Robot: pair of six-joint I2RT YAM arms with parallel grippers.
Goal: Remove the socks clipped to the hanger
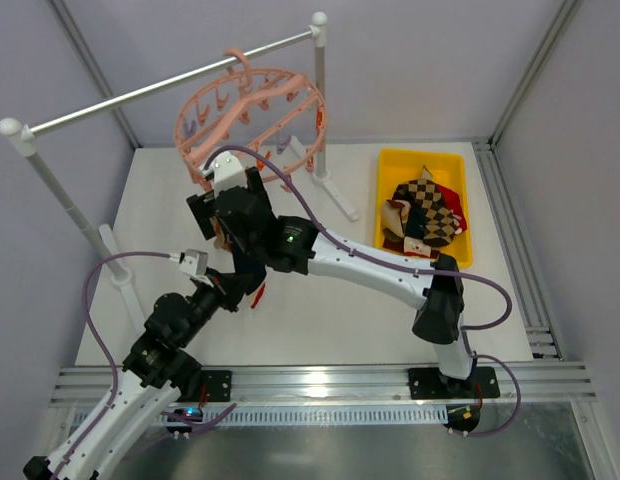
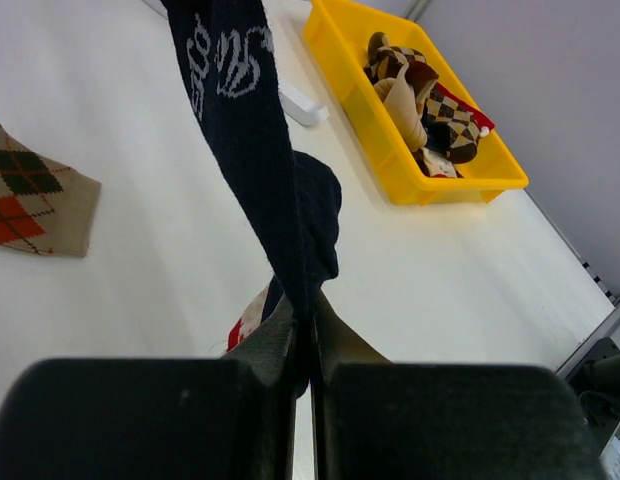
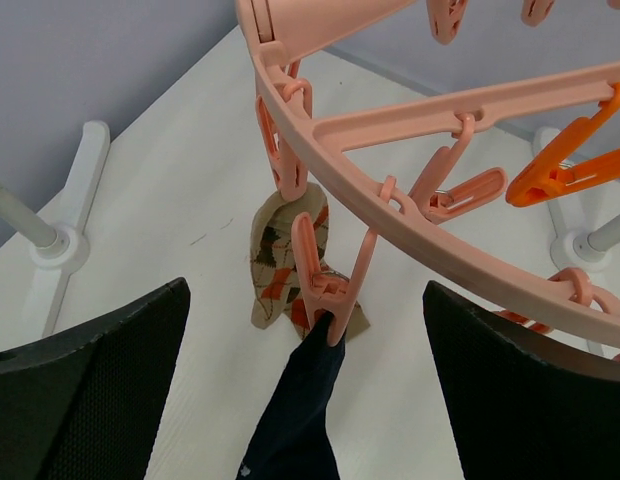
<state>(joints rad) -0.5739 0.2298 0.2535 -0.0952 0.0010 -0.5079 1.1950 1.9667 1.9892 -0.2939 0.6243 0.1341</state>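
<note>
The salmon-pink hanger (image 1: 252,110) hangs by its hook from the rail. In the right wrist view one pink clip (image 3: 326,290) on its ring (image 3: 460,250) grips the top of a navy sock (image 3: 305,410). My right gripper (image 3: 305,335) is open, its jaws wide apart on either side of that clip and just below it; in the top view it sits under the hanger (image 1: 218,205). My left gripper (image 2: 312,322) is shut on the lower part of the same navy sock (image 2: 245,130), pulled taut. A tan and orange argyle sock (image 3: 280,262) hangs from another clip.
A yellow bin (image 1: 388,165) at the back right holds several argyle socks (image 1: 425,210). The grey rail (image 1: 170,85) rests on white posts (image 1: 48,180) with feet on the table (image 1: 335,195). Other empty pink and orange clips (image 3: 565,165) dangle from the ring.
</note>
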